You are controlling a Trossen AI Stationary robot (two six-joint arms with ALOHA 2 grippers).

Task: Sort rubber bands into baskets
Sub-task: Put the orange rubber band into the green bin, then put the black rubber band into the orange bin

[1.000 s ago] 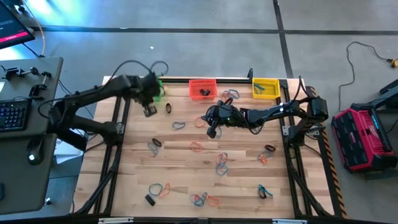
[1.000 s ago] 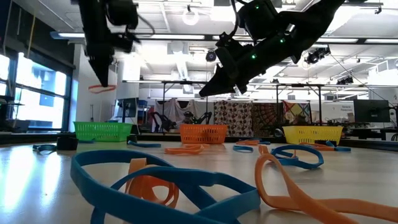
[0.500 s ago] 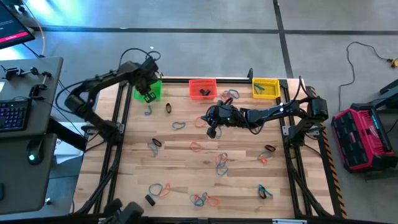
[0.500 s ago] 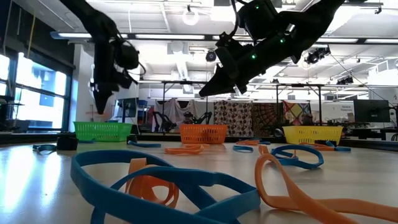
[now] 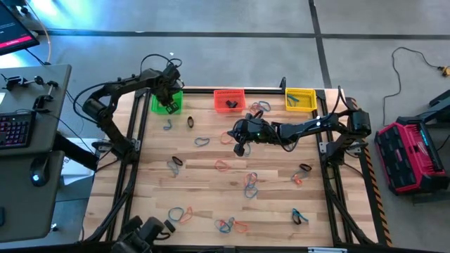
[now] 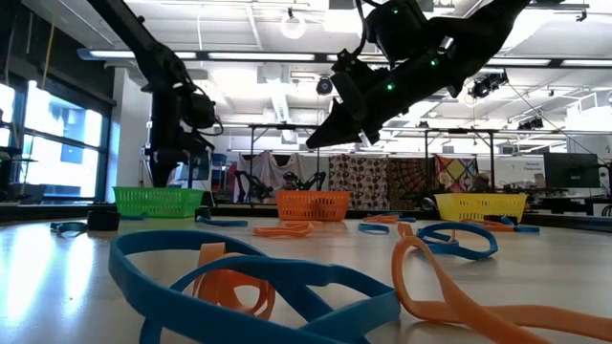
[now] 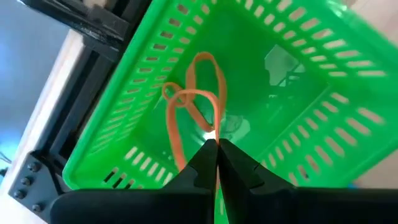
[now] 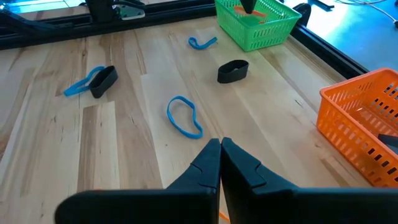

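**Orange band over the green basket, not yet let go**

I had the left gripper (image 7: 214, 149) over the green basket (image 5: 159, 107) at the table's far left corner, its fingers pinched together on an orange rubber band (image 7: 198, 102). The loop hung inside the basket walls. The right gripper (image 8: 220, 149) waited mid-table, fingers together and empty, above a loose blue band (image 8: 184, 116).

Risks I noted:
- The band was twisted round itself. On release it could cling to a fingertip and ride back out when the arm lifted.
- It might spring and catch on the mesh rim instead of dropping flat.
- The fingers sat low between the walls, so a sideways exit could nudge the light basket along the table (image 5: 211, 190).

Poorly seen:
- From above, the left arm covered most of the basket, so I could not count its contents.
- Whether the band's lower end touched the basket floor was unclear, possibly just short.
- The red-orange basket (image 5: 228, 99) and yellow basket (image 5: 300, 98) held something, too small to identify.
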